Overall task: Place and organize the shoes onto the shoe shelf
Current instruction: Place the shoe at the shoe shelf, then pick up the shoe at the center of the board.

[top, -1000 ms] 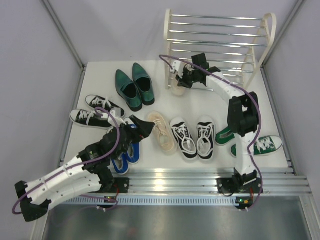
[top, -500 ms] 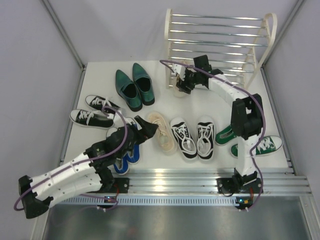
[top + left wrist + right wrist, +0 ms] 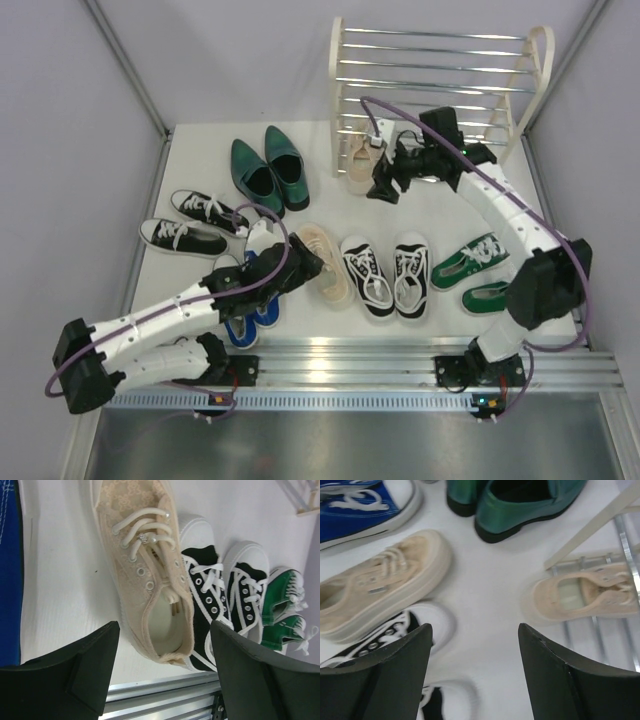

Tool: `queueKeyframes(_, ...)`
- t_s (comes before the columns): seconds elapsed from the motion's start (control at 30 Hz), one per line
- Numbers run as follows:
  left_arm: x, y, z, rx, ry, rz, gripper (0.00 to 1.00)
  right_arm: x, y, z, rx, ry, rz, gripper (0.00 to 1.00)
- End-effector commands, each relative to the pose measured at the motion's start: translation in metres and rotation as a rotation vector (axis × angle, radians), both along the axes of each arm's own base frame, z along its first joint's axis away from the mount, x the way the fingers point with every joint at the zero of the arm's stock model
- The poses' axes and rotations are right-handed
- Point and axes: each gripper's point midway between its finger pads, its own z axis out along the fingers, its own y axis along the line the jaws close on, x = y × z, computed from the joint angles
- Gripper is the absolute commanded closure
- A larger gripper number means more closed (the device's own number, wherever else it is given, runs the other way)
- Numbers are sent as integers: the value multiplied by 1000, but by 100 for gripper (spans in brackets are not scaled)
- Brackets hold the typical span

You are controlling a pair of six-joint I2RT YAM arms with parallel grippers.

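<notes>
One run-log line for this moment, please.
left hand: open, over loose beige shoe | right hand: open, apart from shelved beige shoe | shoe shelf: one shoe, lowest bars | held: nothing

Overhead, wrist views close — sharing beige shoe (image 3: 145, 575)

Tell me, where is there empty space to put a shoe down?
The biggest bare patch of table lies between the shoe shelf, the middle black-and-white sneakers and the green sneakers. The back left corner behind the dark green dress shoes is bare too. The front row, blue sneakers to green sneakers, is crowded.
</notes>
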Motion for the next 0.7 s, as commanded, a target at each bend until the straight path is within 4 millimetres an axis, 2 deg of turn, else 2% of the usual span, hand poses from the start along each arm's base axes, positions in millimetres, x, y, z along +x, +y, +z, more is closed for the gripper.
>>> queueKeyframes(0.0,6,-3,-4,21,70,43,22,-74,-4,3,96,214,57,30)
queueKeyframes(0.03,7,-4,-6,43,76,34,23,-93,-11,-1,99,222,57,30)
queueKeyframes(0.1,13,-8,-15,82,99,30,24,-108,-18,-6,99,224,46,30)
queueKeyframes(0.13,14,-10,-19,94,110,22,25,-121,-24,-10,94,228,47,30)
queueKeyframes(0.2,22,-7,-33,161,132,12,26,-131,-33,-9,94,212,39,30)
queueKeyframes(0.23,27,-7,-38,181,132,5,26,-137,-38,-17,89,238,32,30)
queueKeyframes(0.27,31,-5,-49,213,152,6,28,-135,-46,-17,94,235,13,30)
queueKeyframes(0.33,34,-10,-57,222,174,-51,35,-140,-53,-17,100,232,5,30)
queueKeyframes(0.37,40,-10,-63,220,183,-52,44,-139,-56,-16,101,224,-5,30)
queueKeyframes(0.47,40,-17,-70,213,195,-94,57,-143,-59,-15,107,217,-7,30)
queueKeyframes(0.5,40,-18,-69,206,189,-104,73,-144,-59,-15,110,219,-4,30)
queueKeyframes(0.6,39,-21,-59,189,154,-138,100,-148,-58,-16,121,230,2,30)
queueKeyframes(0.67,42,-24,-39,163,96,-155,100,-151,-56,-14,137,241,9,31)
